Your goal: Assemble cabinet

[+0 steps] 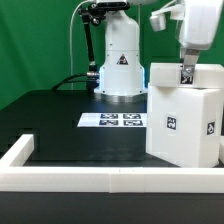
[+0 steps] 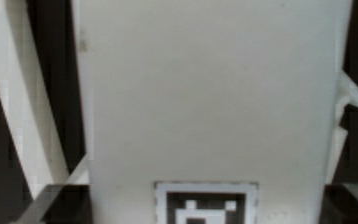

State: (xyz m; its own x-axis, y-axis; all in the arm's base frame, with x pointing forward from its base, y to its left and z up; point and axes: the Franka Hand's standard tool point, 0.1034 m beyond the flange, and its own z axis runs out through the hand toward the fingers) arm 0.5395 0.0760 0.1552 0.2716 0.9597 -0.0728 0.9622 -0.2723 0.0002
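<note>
The cabinet is a big white boxy body standing on the black table at the exterior view's right, with square tags on its front faces. My gripper reaches down from above onto its top edge. In the wrist view a broad white cabinet panel with a tag fills the middle. My gripper has that panel between its dark fingers, which lie against the panel's two sides. The jaws look closed on it. The cabinet's lower back side is hidden.
The marker board lies flat on the table's middle, in front of the arm's white base. A low white border wall runs along the front and the exterior view's left. Another white strip shows beside the panel.
</note>
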